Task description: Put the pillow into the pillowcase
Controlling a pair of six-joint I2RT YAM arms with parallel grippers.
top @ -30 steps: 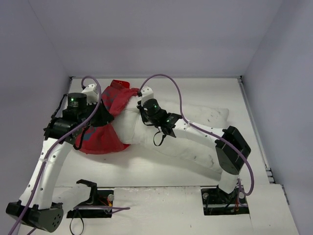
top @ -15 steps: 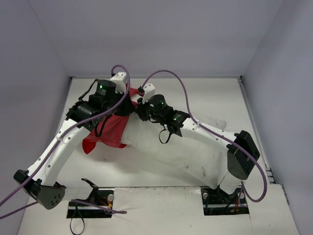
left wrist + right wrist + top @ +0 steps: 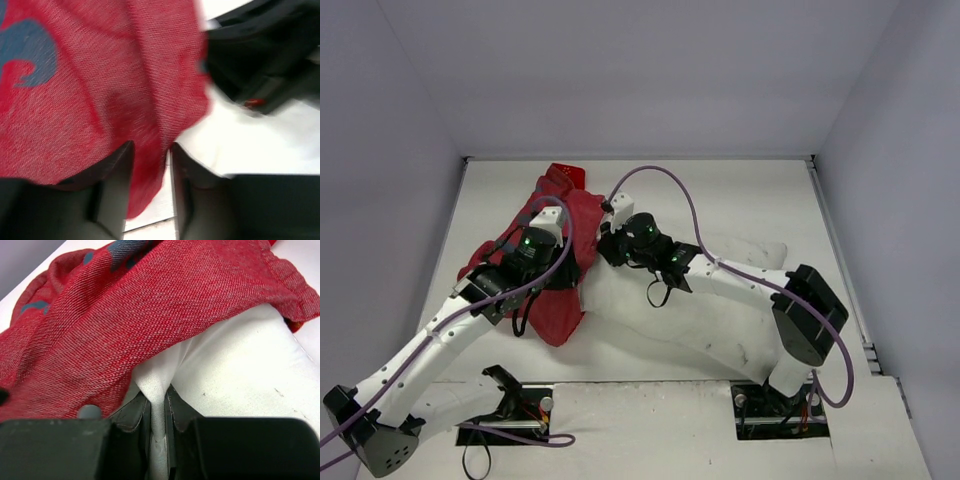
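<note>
Right wrist view: the right gripper [image 3: 157,401] has its jaws nearly closed, pinching a fold of the white pillow [image 3: 235,365] between them, and the red pillowcase [image 3: 150,300] drapes over it just beyond. The left gripper [image 3: 149,150] is partly open at the pillowcase's edge, pillow showing past the jaws' right side.

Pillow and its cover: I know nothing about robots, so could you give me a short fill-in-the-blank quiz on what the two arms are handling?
1. The left gripper is partly open at the pillowcase, whose fabric is mostly ____.
2. The right gripper pinches a fold of the pillow, which is plain ____.
3. Seen from above, the pillowcase covers only the pillow's ____ end.

Missing words: red; white; left.
</note>
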